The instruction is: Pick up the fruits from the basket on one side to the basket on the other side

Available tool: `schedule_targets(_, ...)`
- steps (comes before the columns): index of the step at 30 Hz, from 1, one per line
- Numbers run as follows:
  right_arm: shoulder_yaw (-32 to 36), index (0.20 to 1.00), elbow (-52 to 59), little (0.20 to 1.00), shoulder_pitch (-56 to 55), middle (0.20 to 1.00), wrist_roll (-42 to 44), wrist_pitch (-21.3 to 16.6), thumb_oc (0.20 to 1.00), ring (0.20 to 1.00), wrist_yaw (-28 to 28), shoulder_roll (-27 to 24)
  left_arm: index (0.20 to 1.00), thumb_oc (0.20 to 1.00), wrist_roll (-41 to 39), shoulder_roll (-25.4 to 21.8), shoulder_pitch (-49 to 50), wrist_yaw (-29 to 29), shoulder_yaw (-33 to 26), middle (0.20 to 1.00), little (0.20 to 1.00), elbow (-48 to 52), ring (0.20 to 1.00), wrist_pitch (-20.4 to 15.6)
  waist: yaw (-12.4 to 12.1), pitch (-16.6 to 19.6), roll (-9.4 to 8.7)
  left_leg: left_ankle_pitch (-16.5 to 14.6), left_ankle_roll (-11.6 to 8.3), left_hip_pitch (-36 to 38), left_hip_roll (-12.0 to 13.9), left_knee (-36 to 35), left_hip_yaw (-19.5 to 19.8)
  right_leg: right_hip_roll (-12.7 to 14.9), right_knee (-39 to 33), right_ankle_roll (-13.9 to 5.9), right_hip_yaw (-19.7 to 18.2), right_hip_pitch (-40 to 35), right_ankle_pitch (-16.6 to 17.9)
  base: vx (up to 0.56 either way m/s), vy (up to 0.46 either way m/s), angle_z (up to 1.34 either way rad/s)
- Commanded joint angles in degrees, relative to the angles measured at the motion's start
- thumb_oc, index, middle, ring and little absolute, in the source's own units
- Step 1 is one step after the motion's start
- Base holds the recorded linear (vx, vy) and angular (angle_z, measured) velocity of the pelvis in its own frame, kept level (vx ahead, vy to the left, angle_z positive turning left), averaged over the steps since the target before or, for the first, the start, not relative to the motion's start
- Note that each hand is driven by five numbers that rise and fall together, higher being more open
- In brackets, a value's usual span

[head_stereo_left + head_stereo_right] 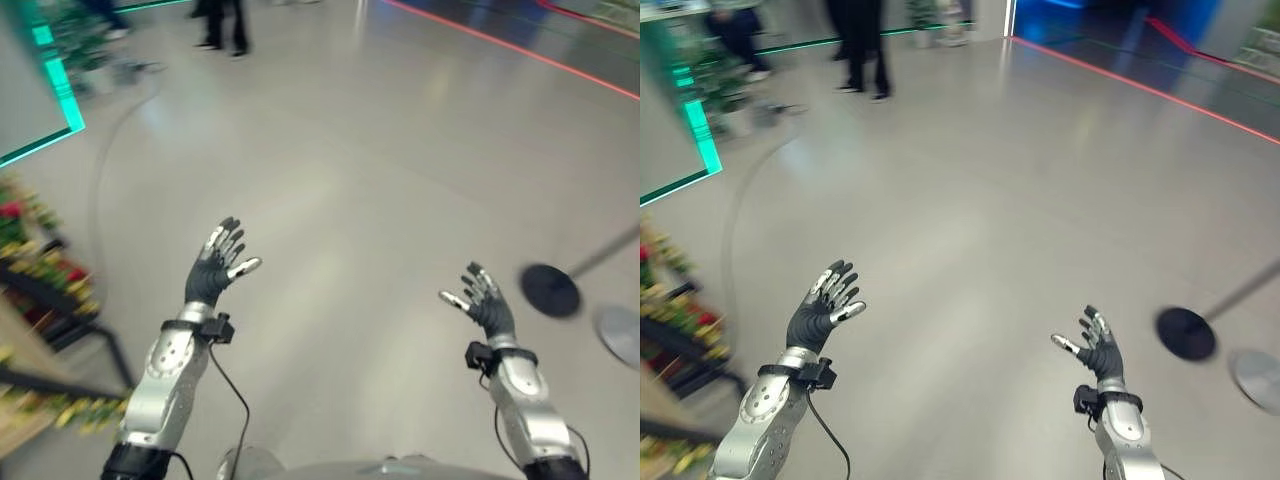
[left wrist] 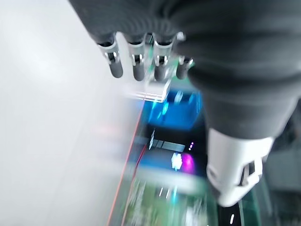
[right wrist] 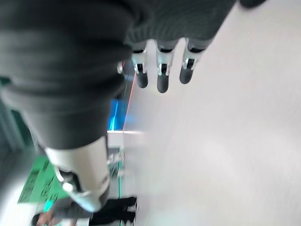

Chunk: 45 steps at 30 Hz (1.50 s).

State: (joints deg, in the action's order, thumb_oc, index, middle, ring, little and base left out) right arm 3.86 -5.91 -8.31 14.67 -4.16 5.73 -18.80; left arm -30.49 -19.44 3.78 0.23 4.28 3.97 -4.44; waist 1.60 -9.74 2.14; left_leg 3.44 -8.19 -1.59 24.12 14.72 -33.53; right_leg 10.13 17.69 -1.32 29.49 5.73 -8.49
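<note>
Both hands: two hands are hanging in the air in front of the robot, and both are holding nothing.
Left hand: the left hand is reaching up with its fingers spread wide.
Right hand: the right hand is staying a bit lower, and its fingers are spread too.
Fruits: I am not seeing any fruit that I can be sure of. Nothing is sitting in either hand.
Baskets: I am not seeing a basket anywhere, so I cannot tell where the fruits are waiting.
Task so far: I am guessing nothing is being picked up right now. The robot is probably needing to find the baskets first.
Shelf: a low shelf with red, yellow and green things is standing near the left arm. They are too blurry for me to name.
Floor: the pale grey floor is shining and stretching far away under the hands.
Stand: a dark round base with a thin pole is sitting near the right hand.
Far away: a red line is running across the floor, and a person's dark legs are standing at the back.
</note>
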Motion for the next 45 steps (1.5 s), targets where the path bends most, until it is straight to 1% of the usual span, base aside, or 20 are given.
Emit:
schedule_targets(1, -0.1, 1.0, 4.7, 1.0, 3.3, 1.0, -0.3, -3.9, 1.0, 1.0, -0.8, -1.4, 1.0, 1.0, -1.4, 0.5, -2.5, 1.1, -3.2, 1.0, 1.0, 5.1, 1.0, -4.2, -0.4, -3.3, -2.27, -2.9, 0.0, -6.7, -7.6, 1.0, 21.1, 1.1, -14.3, -4.4, -6.4, -11.9, -0.2, 0.0, -0.301, -2.06)
schedule_targets(2, -0.8, 1.0, 4.1, 1.0, 3.8, 1.0, 0.5, -4.2, 1.0, 1.0, -1.3, -1.5, 1.0, 1.0, -1.4, 0.8, -1.9, 1.4, -4.1, 1.0, 1.0, 5.3, 1.0, -4.4, -0.9, -3.6, -2.82, -5.3, 0.66, -6.2, -11.7, 1.6, 27.8, -0.3, -14.2, -3.94, -10.0, -11.1, -0.4, 0.05, -0.269, -2.22)
schedule_targets(3, -1.3, 1.0, 3.9, 1.0, 3.8, 1.0, 0.7, -4.2, 1.0, 1.0, -1.9, -1.7, 1.0, 1.0, -1.2, 1.4, -1.1, 1.5, -4.8, 1.0, 1.0, 5.2, 1.0, -4.5, -1.2, -3.7, -3.17, -7.7, 1.56, -6.0, -15.2, 2.9, 31.5, -1.2, -14.3, -3.45, -12.9, -10.9, -0.6, 0.08, -0.181, -2.14)
schedule_targets(4, -1.3, 1.0, 3.9, 1.0, 3.9, 1.0, 0.8, -4.2, 1.0, 1.0, -1.9, -1.8, 1.0, 1.0, -1.2, 1.4, -1.0, 1.5, -4.8, 1.0, 1.0, 5.2, 1.0, -4.5, -1.2, -3.6, -3.2, -7.6, 1.66, -6.1, -15.3, 2.9, 31.4, -1.1, -14.4, -3.49, -13.0, -10.8, -0.4, 0.15, -0.248, -1.56)
schedule_targets(5, -1.3, 1.0, 4.0, 1.0, 3.0, 1.0, 1.2, -3.8, 1.0, 1.0, -3.4, -2.2, 1.0, 1.0, -1.9, 3.0, 0.4, 1.4, -5.6, 1.0, 1.0, 5.1, 1.0, -4.4, -1.4, -3.8, -3.68, -10.2, 2.79, -7.2, -20.8, 7.2, 35.5, -2.8, -14.5, -2.41, -17.2, -11.2, -0.6, 0.13, -0.225, -1.32)
schedule_targets(8, -0.7, 1.0, 4.2, 1.0, 2.2, 1.0, 1.9, -3.7, 1.0, 1.0, -3.9, -2.4, 1.0, 1.0, -1.9, 3.6, 1.0, 1.8, -6.1, 1.0, 1.0, 3.9, 1.0, -4.1, -0.7, -3.6, -3.44, -10.4, 3.75, -8.7, -24.6, 8.5, 38.7, -4.7, -14.8, -1.53, -22.0, -10.1, -0.4, 0.14, -0.159, -1.44)
schedule_targets(10, -0.5, 1.0, 4.2, 1.0, 1.8, 1.0, 2.0, -3.3, 1.0, 1.0, -4.0, -2.4, 1.0, 1.0, -1.9, 3.8, 1.2, 2.0, -6.4, 1.0, 1.0, 3.3, 1.0, -4.1, -0.8, -3.4, -3.32, -10.6, 3.78, -9.2, -24.6, 7.3, 38.7, -5.3, -15.0, -1.45, -23.4, -10.2, -0.8, 0.14, -0.037, -1.44)
schedule_targets(14, 0.8, 1.0, 4.1, 1.0, 0.3, 1.0, 3.5, -3.4, 1.0, 1.0, -3.2, -2.2, 1.0, 1.0, -1.5, 4.2, 1.2, 3.2, -5.2, 1.0, 1.0, 1.4, 1.0, -3.9, -0.1, -3.9, -1.88, -2.0, 2.18, -12.1, -23.1, -5.1, 42.0, -8.7, -16.3, -1.17, -28.0, -11.7, -2.0, 0.22, 0.002, -0.5)
schedule_targets(18, 0.6, 1.0, 2.9, 1.0, 1.7, 1.0, 4.1, -3.9, 1.0, 1.0, -1.7, -2.5, 1.0, 1.0, 0.6, 3.9, -0.8, 4.4, -4.1, 1.0, 1.0, -0.3, 1.0, -4.3, -0.3, -4.4, -1.48, 1.8, 1.13, -14.6, -21.8, -11.6, 43.7, -10.4, -16.4, -1.14, -31.6, -13.8, -4.1, 0.25, 0.044, -0.31)
schedule_targets(21, 0.2, 1.0, 2.8, 1.0, 2.0, 1.0, 3.6, -3.3, 1.0, 1.0, -1.9, -1.9, 1.0, 1.0, 2.0, 3.3, -0.7, 5.3, -4.0, 1.0, 1.0, -1.0, 1.0, -4.3, -1.1, -3.0, -1.7, 2.4, 2.75, -13.0, -21.5, -12.1, 42.1, -9.8, -12.8, -1.62, -33.1, -15.5, -6.6, 0.34, 0.154, -0.4)
schedule_targets(24, 0.0, 1.0, 1.8, 1.0, 2.0, 1.0, 3.8, -3.2, 1.0, 1.0, -1.6, -1.0, 1.0, 1.0, 1.9, 3.5, -1.3, 5.4, -2.5, 1.0, 1.0, -2.4, 1.0, -3.9, -0.9, -2.1, -2.4, 3.1, 3.41, -11.7, -21.6, -12.1, 39.6, -9.2, -6.5, -3.55, -31.6, -14.5, -6.5, 0.34, 0.126, -0.53)
schedule_targets(26, 0.2, 1.0, 1.9, 1.0, 1.8, 1.0, 5.1, -2.9, 1.0, 1.0, -2.1, 0.3, 1.0, 1.0, 2.3, 2.4, -1.8, 5.5, -1.6, 1.0, 1.0, -2.6, 1.0, -3.5, 0.9, -1.1, -3.13, 0.4, 5.65, -8.7, -22.8, -11.6, 37.3, -7.4, 2.8, -8.04, -31.0, -10.1, 1.0, 0.4, 0.15, -0.32)
schedule_targets(30, 1.6, 1.0, 3.0, 1.0, 0.6, 1.0, 4.3, -2.4, 1.0, 1.0, -1.9, 1.9, 1.0, 1.0, 3.3, 0.9, -2.4, 5.9, -1.4, 1.0, 1.0, -1.7, 1.0, -2.0, 2.5, -0.4, -2.13, -2.5, 8.75, -3.6, -24.1, -14.2, 33.7, -4.5, 17.2, -10.35, -26.8, -5.5, 8.7, 0.36, 0.251, -0.4)
schedule_targets(32, 1.4, 1.0, 3.1, 1.0, 0.3, 1.0, 4.1, -2.2, 1.0, 1.0, -2.0, 2.2, 1.0, 1.0, 3.5, 0.7, -2.5, 5.9, -1.4, 1.0, 1.0, -1.6, 1.0, -1.9, 2.9, -0.8, -1.99, -2.9, 9.22, -2.0, -24.2, -15.2, 33.0, -4.2, 21.5, -10.93, -25.7, -2.9, 9.3, 0.22, 0.198, -0.46)
schedule_targets(33, 1.8, 1.0, 3.4, 1.0, -0.3, 1.0, 3.6, -2.2, 1.0, 1.0, -1.8, 2.8, 1.0, 1.0, 4.4, 0.5, -2.9, 6.2, -1.5, 1.0, 1.0, -1.1, 1.0, -1.7, 4.4, -2.4, -1.57, -3.4, 9.93, 2.1, -23.7, -18.1, 31.0, -1.5, 28.3, -12.13, -22.1, 2.9, 12.5, 0.2, 0.232, -0.3)
schedule_targets(34, 2.2, 1.0, 3.6, 1.0, -0.6, 1.0, 3.6, -2.3, 1.0, 1.0, -1.6, 2.9, 1.0, 1.0, 4.7, 0.5, -3.4, 6.1, -1.6, 1.0, 1.0, -0.9, 1.0, -1.7, 5.3, -3.1, -0.43, -3.7, 9.73, 2.8, -22.5, -18.5, 30.3, -1.0, 27.7, -11.21, -20.5, 5.9, 11.3, 0.29, 0.252, -0.41)
schedule_targets(36, 2.5, 1.0, 3.8, 1.0, -0.8, 1.0, 3.9, -2.3, 1.0, 1.0, -1.3, 3.1, 1.0, 1.0, 4.3, 0.8, -4.4, 6.4, -1.5, 1.0, 1.0, -1.1, 1.0, -2.0, 6.4, -3.7, -0.4, -4.5, 9.35, 3.8, -22.4, -18.2, 29.7, 0.4, 22.8, -9.83, -17.8, 8.4, 8.0, 0.22, 0.063, -0.46)
schedule_targets(39, 2.9, 1.0, 3.8, 1.0, -0.4, 1.0, 4.4, -2.7, 1.0, 1.0, -0.5, 3.2, 1.0, 1.0, 4.1, 0.8, -5.9, 6.9, -2.1, 1.0, 1.0, -1.0, 1.0, -2.2, 5.7, -3.6, -1.12, -6.3, 7.81, 4.2, -22.2, -17.6, 27.0, 4.3, 6.2, -7.36, -6.7, 5.5, 4.0, 0.15, -0.074, -0.43)
schedule_targets(42, 2.5, 1.0, 3.3, 1.0, -0.2, 1.0, 4.2, -2.9, 1.0, 1.0, -0.4, 3.1, 1.0, 1.0, 4.9, 1.6, -6.0, 6.5, -2.3, 1.0, 1.0, -0.6, 1.0, -2.2, 4.7, -2.3, -1.99, -9.0, 6.99, 5.0, -22.1, -15.7, 23.6, 6.2, -4.4, -8.19, -1.4, 1.5, 6.5, 0.13, -0.108, -0.35)
schedule_targets(45, 1.7, 1.0, 2.4, 1.0, 0.3, 1.0, 3.8, -2.8, 1.0, 1.0, -0.5, 2.5, 1.0, 1.0, 4.6, 2.5, -5.3, 6.5, -2.4, 1.0, 1.0, -0.9, 1.0, -2.6, 4.2, -1.0, -2.27, -9.7, 6.26, 5.4, -21.4, -14.6, 21.6, 3.9, -10.1, -8.07, -2.0, -1.3, 8.0, 0.09, -0.115, -0.77)
